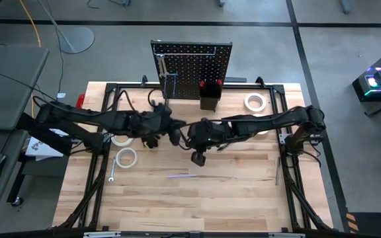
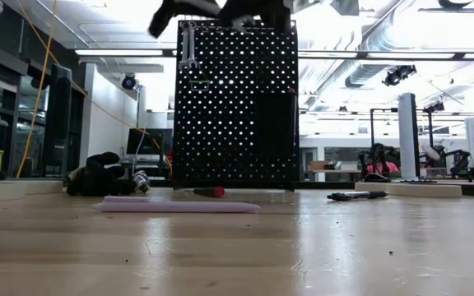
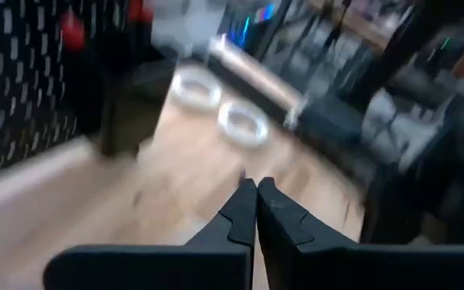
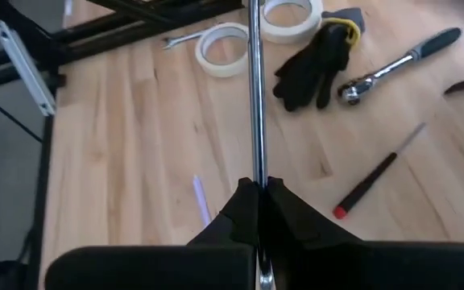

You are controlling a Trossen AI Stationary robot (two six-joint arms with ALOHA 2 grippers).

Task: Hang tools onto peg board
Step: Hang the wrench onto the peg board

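Board (image 1: 192, 69) holds a wrench (image 2: 189, 45); right fingers (image 4: 258, 197) pinch a metal rod (image 4: 254, 89), while tape (image 4: 222, 47), ratchet (image 4: 393, 68), screwdriver (image 4: 375, 181) beyond them await hanging; left fingers (image 3: 255, 201) pressed together, empty

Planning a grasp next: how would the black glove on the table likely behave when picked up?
The black glove lies crumpled with limp fingers, so it is probably floppy and light. Being soft, it likely won't roll or break, though a pinch may lift only a fold.

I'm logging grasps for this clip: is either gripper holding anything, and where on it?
The right gripper pinches a slim silver tool shaft between its fingers, near the shaft's lower end. The left gripper is shut on nothing.
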